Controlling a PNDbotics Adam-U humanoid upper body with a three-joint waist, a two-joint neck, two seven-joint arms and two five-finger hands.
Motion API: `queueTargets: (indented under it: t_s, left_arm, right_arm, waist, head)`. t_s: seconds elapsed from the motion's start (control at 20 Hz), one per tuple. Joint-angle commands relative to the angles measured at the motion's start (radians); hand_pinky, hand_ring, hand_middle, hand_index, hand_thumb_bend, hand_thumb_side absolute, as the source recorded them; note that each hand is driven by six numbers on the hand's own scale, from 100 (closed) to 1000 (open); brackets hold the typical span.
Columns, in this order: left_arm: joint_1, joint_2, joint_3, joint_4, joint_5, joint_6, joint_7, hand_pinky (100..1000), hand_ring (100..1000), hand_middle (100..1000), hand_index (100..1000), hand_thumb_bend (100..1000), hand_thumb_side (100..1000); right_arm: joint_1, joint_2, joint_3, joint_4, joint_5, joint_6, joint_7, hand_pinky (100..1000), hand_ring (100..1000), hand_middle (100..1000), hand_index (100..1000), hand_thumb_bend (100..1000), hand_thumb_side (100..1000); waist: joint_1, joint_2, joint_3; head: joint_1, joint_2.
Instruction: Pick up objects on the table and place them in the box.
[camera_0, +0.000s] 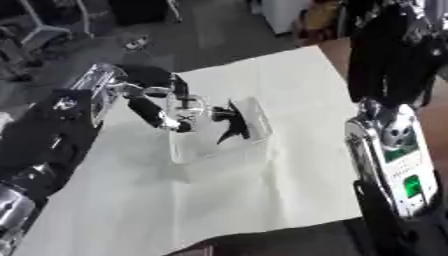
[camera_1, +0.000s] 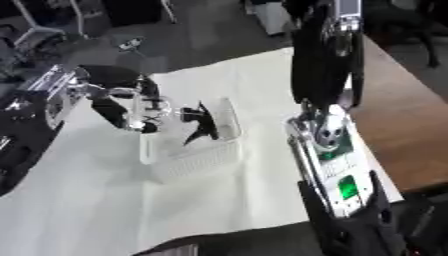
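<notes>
A white plastic box (camera_1: 198, 158) stands in the middle of the white-covered table (camera_0: 175, 200). My left hand (camera_0: 164, 116) reaches in from the left and hovers over the box's left side. Its fingers and thumb are curled on the clear part of an object whose black, spiky-looking end hangs inside the box's opening. The object is held clear of the box floor. My right hand (camera_1: 350, 220) is raised high at the top right, away from the box, with its fingers pointing up and relaxed, holding nothing.
Brown wooden tabletop (camera_1: 404, 130) shows to the right of the white cloth. My right forearm with a green display (camera_1: 337, 165) stands upright well to the right of the box. Beyond the table's far edge are the dark floor and chair legs (camera_0: 52, 30).
</notes>
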Motion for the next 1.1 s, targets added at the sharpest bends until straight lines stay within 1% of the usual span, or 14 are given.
queueTargets:
  t_s: [0.05,0.35,0.4,0.45,0.55,0.65,0.7,0.75,0.8,0.9,0.95,1.0,1.05,1.1]
  left_arm:
    - [-0.025,0.023,-0.001,-0.027,0.024,-0.051,-0.098,878,831,796,805,211,1000]
    - [-0.022,0.033,-0.005,-0.048,0.029,-0.027,-0.133,1000,945,882,872,269,1000]
    - [-0.021,0.034,-0.005,-0.049,0.028,-0.024,-0.139,1000,974,902,895,304,1000]
    - [-0.021,0.034,-0.005,-0.049,0.028,-0.022,-0.144,1000,1000,929,928,366,1000]
    - [-0.020,0.035,-0.004,-0.052,0.029,-0.023,-0.149,1000,1000,964,965,450,1000]
    - [-0.017,0.041,0.000,-0.063,0.039,-0.020,-0.137,1000,1000,967,964,413,1000]
    - [-0.011,0.048,0.003,-0.074,0.051,-0.013,-0.117,1000,1000,968,966,420,1000]
    - [-0.001,0.060,0.010,-0.093,0.069,0.000,-0.086,1000,1000,940,926,307,1000]
    - [0.013,0.077,0.014,-0.119,0.092,0.020,-0.046,1000,995,921,905,257,1000]
    - [0.041,0.108,0.014,-0.169,0.140,0.066,0.031,1000,900,852,834,206,1000]
    - [0.051,0.121,0.012,-0.185,0.162,0.086,0.063,1000,874,835,817,197,1000]
    - [0.060,0.134,0.011,-0.198,0.181,0.104,0.093,892,803,788,785,189,1000]
    - [0.069,0.147,0.010,-0.209,0.199,0.118,0.122,853,775,769,774,186,1000]
    - [0.080,0.158,0.009,-0.221,0.219,0.131,0.149,782,720,723,751,174,1000]
  right_arm:
    - [-0.023,0.003,0.001,-0.013,-0.003,-0.004,0.000,542,586,659,825,264,1000]
    - [-0.023,0.002,0.001,-0.013,-0.003,-0.004,0.001,542,586,659,825,266,1000]
    - [-0.023,0.002,0.001,-0.013,-0.003,-0.004,0.001,542,586,659,825,266,1000]
    - [-0.023,0.002,0.001,-0.013,-0.003,-0.004,0.001,542,586,659,825,265,1000]
    - [-0.023,0.002,0.001,-0.013,-0.003,-0.004,0.001,542,586,659,825,264,1000]
    - [-0.023,0.002,0.000,-0.013,-0.002,-0.004,0.000,543,586,659,825,263,1000]
    - [-0.023,0.003,0.000,-0.013,-0.002,-0.005,0.000,543,586,659,825,263,1000]
    - [-0.023,0.003,-0.001,-0.013,-0.001,-0.005,-0.001,543,586,659,824,260,1000]
    - [-0.024,0.002,-0.001,-0.013,-0.001,-0.005,-0.002,543,586,659,825,259,1000]
    - [-0.023,0.000,-0.001,-0.013,0.000,-0.005,-0.003,542,586,659,825,265,1000]
    - [-0.022,-0.002,-0.001,-0.013,0.000,-0.004,-0.002,541,586,659,825,266,1000]
    - [-0.022,-0.004,-0.001,-0.013,0.001,-0.003,-0.001,541,586,659,824,268,1000]
    - [-0.022,-0.006,-0.001,-0.013,0.001,-0.003,-0.001,541,586,659,824,268,1000]
    - [-0.021,-0.008,-0.001,-0.013,0.002,-0.002,-0.001,541,585,659,824,269,1000]
  waist:
    - [-0.004,-0.015,0.001]
    - [-0.004,-0.015,0.003]
    - [-0.004,-0.015,0.003]
    - [-0.004,-0.015,0.003]
    - [-0.004,-0.015,0.003]
    - [-0.004,-0.015,0.003]
    - [-0.003,-0.015,0.002]
    - [-0.002,-0.015,0.003]
    - [-0.002,-0.014,0.003]
    - [-0.001,-0.014,0.006]
    - [0.000,-0.014,0.007]
    - [0.000,-0.015,0.009]
    - [-0.001,-0.015,0.011]
    - [-0.001,-0.015,0.013]
  head:
    - [-0.009,-0.004]
    - [-0.009,-0.001]
    - [-0.009,-0.001]
    - [-0.009,-0.001]
    - [-0.009,-0.002]
    - [-0.009,-0.001]
    - [-0.009,-0.001]
    - [-0.011,0.000]
    - [-0.014,0.000]
    - [-0.023,0.000]
    - [-0.028,0.000]
    - [-0.032,0.001]
    - [-0.035,0.000]
    - [-0.038,0.000]
